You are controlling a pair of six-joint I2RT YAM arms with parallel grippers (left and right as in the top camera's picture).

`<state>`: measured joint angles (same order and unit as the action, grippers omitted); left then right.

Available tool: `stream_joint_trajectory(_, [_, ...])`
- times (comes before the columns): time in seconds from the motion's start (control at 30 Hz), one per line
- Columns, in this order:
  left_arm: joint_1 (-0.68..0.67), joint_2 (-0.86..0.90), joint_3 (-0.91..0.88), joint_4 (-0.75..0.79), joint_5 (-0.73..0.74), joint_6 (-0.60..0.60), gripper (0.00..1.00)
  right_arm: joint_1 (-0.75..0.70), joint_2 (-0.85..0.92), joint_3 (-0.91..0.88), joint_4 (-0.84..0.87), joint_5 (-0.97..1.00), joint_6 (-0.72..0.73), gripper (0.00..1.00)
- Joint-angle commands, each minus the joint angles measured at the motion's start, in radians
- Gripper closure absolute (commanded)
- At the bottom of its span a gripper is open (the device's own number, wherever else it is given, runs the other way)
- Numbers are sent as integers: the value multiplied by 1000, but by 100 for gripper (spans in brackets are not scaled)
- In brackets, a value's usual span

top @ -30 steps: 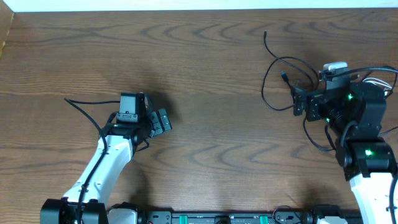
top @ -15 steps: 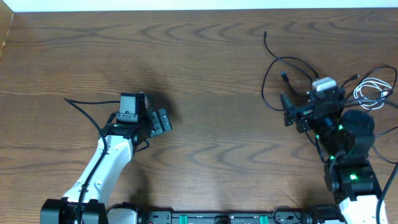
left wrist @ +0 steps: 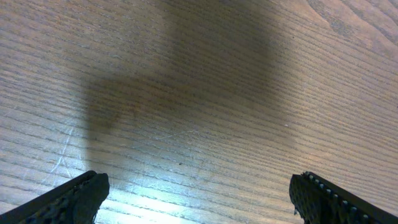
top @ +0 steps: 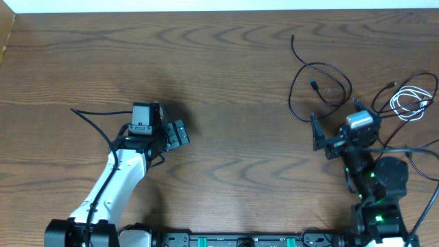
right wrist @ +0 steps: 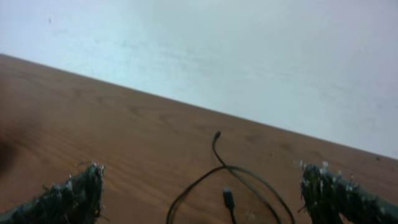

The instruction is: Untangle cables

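Several thin black cables [top: 319,81] lie looped and crossing on the wooden table [top: 233,62] at the far right, one small plug [top: 313,86] inside a loop. A short white cable [top: 410,101] lies coiled to their right. My right gripper [top: 319,136] is open and empty, just in front of the black loops, touching none. In the right wrist view the fingers [right wrist: 202,182] are wide apart, with a black loop [right wrist: 214,169] and plug [right wrist: 228,198] beyond them. My left gripper [top: 177,133] is open and empty over bare wood [left wrist: 198,186], far from the cables.
A thicker black cord [top: 92,120] runs from the left arm across the table at the left. More black cords [top: 411,147] trail beside the right arm. The table's far edge meets a white wall [right wrist: 249,56].
My right arm has drawn back toward the near edge and a little left, off the cable pile. The white cable now shows uncovered. The left arm has not moved.
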<state>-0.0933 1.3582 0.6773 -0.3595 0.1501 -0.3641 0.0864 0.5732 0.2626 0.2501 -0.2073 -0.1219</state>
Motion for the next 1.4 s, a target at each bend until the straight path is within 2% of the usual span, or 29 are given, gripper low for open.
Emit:
stream_joint_trajectory(0.0, [2, 8, -13, -2, -21, 15, 2, 10, -48, -75, 50, -1, -14, 1])
stream_joint_trajectory(0.27, [2, 7, -13, -2, -21, 15, 2, 16, -148, -139, 82, 36, -14, 1])
stream_joint_trajectory(0.7, [2, 7, -13, -2, -21, 15, 2, 19, -308, -150, 30, 40, -15, 1])
stream_joint_trajectory(0.83, [2, 8, -13, -2, -21, 15, 2, 20, -336, -185, 98, 32, -15, 1])
stream_joint_trajectory(0.93, [2, 8, -13, -2, -21, 15, 2, 20, -360, -254, 229, 32, -14, 1])
stream_joint_trajectory(1.1, [2, 7, -13, -2, -21, 15, 2, 20, -406, -257, 206, 28, -31, 1])
stream_joint_trajectory(1.37, [2, 7, -13, -2, -21, 15, 2, 24, -479, -257, -66, 9, -33, 1])
